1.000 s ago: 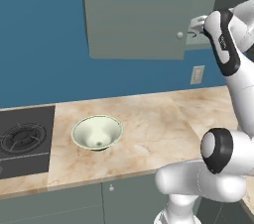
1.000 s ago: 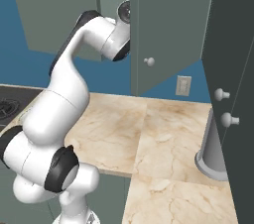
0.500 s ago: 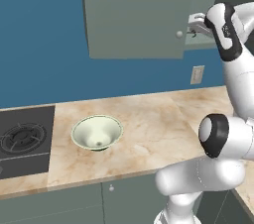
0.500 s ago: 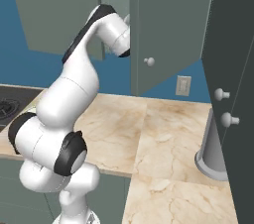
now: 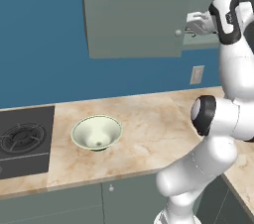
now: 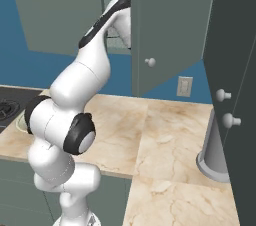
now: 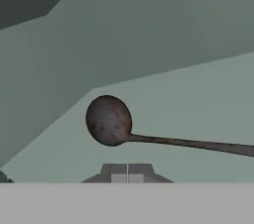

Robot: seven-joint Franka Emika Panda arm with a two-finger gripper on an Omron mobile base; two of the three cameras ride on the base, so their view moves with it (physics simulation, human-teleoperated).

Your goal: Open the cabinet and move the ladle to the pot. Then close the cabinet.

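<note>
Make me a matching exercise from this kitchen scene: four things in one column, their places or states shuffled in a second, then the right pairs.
Things:
1. ladle
2. bowl
3. hand
4. cabinet

Places or states:
A. door swung open
B. on the marble counter, beside the stove
C. lying on the cabinet shelf
D. shut, holding nothing, just short of the ladle

Pairs: 1-C, 2-B, 3-D, 4-A

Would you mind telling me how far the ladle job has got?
Done: the cabinet door stands open. In hand: the gripper, shut and holding nothing, faces the ladle lying on the shelf inside. Left: grasp the ladle, carry it to the pot and close the cabinet. The bowl sits on the counter.
</note>
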